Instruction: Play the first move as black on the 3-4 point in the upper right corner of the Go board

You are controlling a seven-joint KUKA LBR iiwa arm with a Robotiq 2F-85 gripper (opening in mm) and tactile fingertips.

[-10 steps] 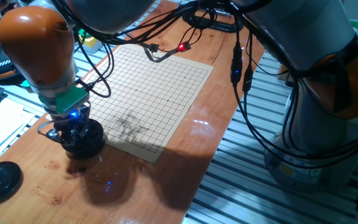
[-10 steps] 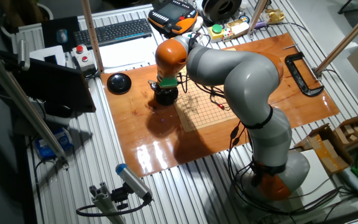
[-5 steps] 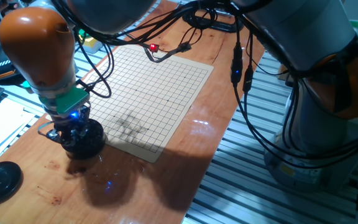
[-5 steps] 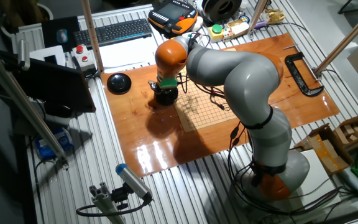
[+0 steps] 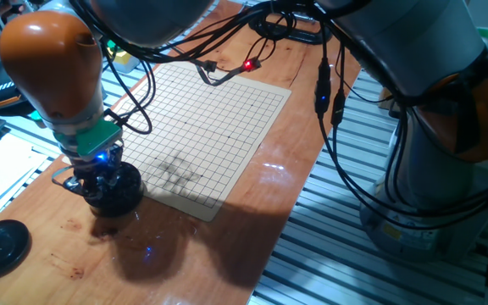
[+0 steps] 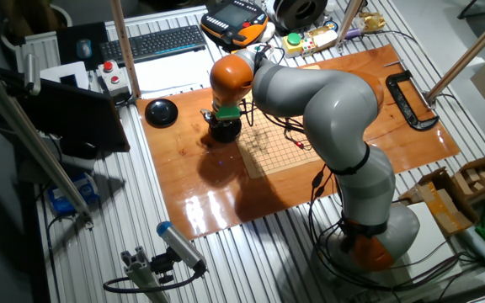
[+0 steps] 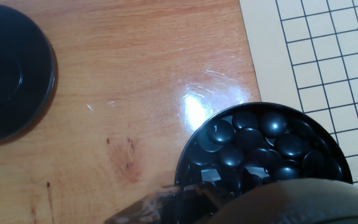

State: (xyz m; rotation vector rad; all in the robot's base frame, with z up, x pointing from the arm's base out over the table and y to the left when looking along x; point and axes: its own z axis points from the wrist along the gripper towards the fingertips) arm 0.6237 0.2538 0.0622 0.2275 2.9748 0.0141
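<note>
The hand (image 5: 100, 182) is seen lowered right over the round black bowl (image 5: 115, 193), which stands on the wooden counter (image 5: 185, 254) just beside the near edge of the Go board (image 5: 206, 127). In the hand view the bowl (image 7: 263, 152) is shown packed with glossy black stones (image 7: 247, 138), heaped against one another; a single chosen stone cannot be picked out. The fingers are partly hidden behind the wrist and the bowl rim, so whether they are spread or clenched cannot be told. A flat black lid (image 7: 11, 71) is seen lying on the counter, well apart from the bowl. The board's grid is bare of stones, and cables (image 5: 227, 68) are draped across its far edge. From the other fixed view, the arm (image 6: 310, 93) is seen arched over the board.
</note>
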